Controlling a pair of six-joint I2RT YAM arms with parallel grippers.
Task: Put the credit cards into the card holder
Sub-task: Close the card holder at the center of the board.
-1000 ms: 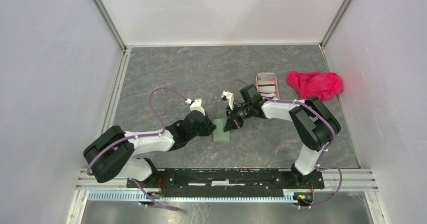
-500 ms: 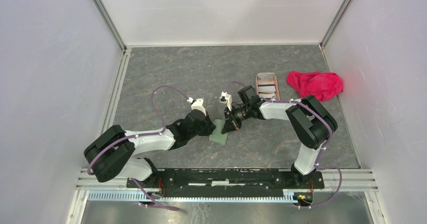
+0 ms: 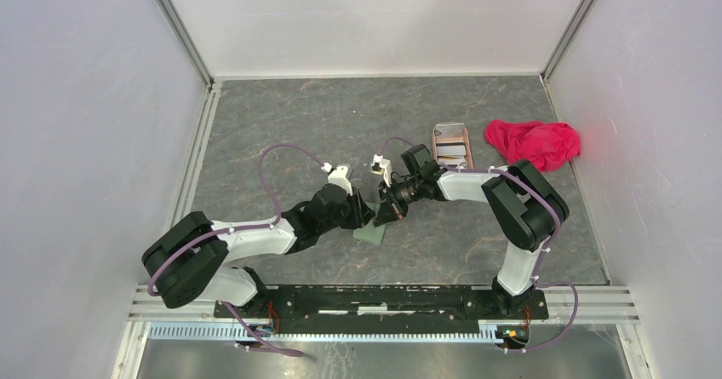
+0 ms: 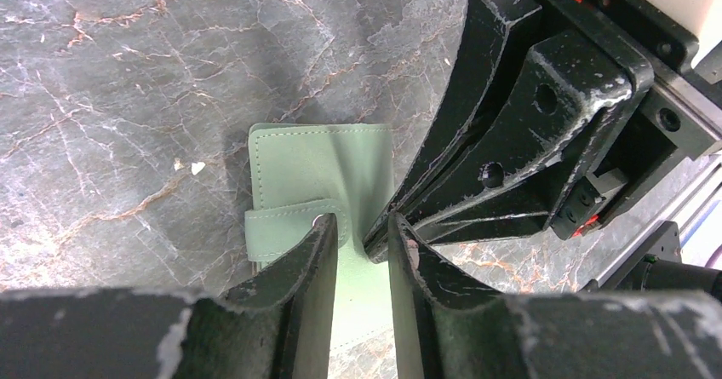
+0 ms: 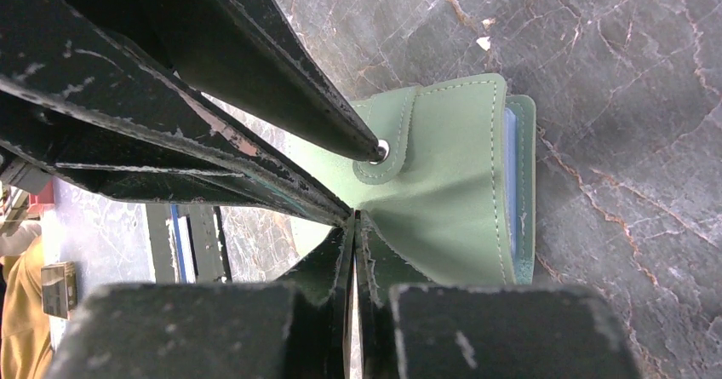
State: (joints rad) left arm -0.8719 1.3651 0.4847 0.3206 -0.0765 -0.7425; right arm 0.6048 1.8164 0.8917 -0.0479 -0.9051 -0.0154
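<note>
Where the two arms meet, the card holder [image 5: 451, 192] lies directly under both sets of fingertips on the table [image 4: 128, 98], a dark grey stone-patterned surface with pale and rust-coloured veins.

1. Card holder: flat, rectangular, sage-green with a soft leather-like grain and stitched edges. A pale blue inner pocket [image 5: 509, 175] shows as a thin band along the edge farthest from the right gripper [image 5: 353, 221]. A rounded strap tab [image 5: 387, 140] carries a metal snap [image 5: 382, 150].
2. Right gripper: black, scuffed fingers pressed together on a thin fold of the green cover, which puckers toward the tips.
3. Left gripper [image 4: 362, 226]: fingers spread apart with a clear gap, the green cover visible between them. One fingertip rests at the snap on the strap tab.
4. Tray [image 3: 449, 126]: pinkish-brown, oblong, well beyond the right gripper, beside its arm. It holds the credit cards [image 3: 453, 149], seen as pale and dark layers; their count cannot be determined.
5. Cloth [image 3: 532, 143]: red-pink, crumpled, just beside the tray on the side away from both grippers.
</note>
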